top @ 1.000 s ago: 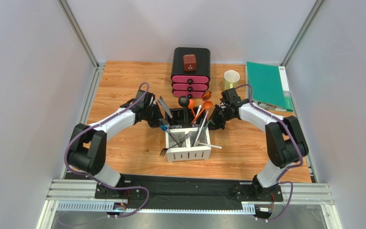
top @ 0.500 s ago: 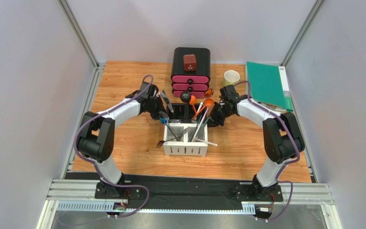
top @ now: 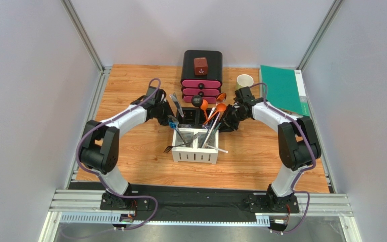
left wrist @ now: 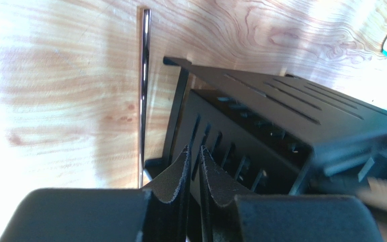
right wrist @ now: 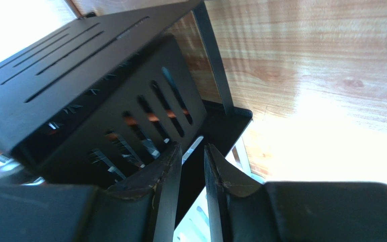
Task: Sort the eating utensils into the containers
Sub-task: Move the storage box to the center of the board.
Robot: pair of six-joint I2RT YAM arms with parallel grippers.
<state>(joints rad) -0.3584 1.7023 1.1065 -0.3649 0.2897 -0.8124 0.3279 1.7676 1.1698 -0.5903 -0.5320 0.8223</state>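
Observation:
The containers are one square caddy (top: 195, 155) at the table's middle, white slotted compartments in front and black ones (left wrist: 261, 116) (right wrist: 94, 75) behind. Orange spoons (top: 217, 108), a black spoon (top: 196, 101) and silver forks and knives (top: 180, 137) stand in it. A slim silver handle (left wrist: 144, 75) rises beside the black wall. My left gripper (top: 170, 116) (left wrist: 194, 151) is at the caddy's rear left corner, open by a narrow slit. At the rear right corner, my right gripper (top: 227, 124) (right wrist: 193, 151) is open, with light showing through the gap.
A black-and-pink drawer box (top: 201, 75) stands right behind the caddy with a small red box (top: 200, 65) on top. A pale green mug (top: 244, 80) and a green folder (top: 281, 88) lie at the back right.
The caddy has slid away from the arm bases toward the drawer box, with both grippers moving along at its rear corners. Both pairs of jaws have just parted.

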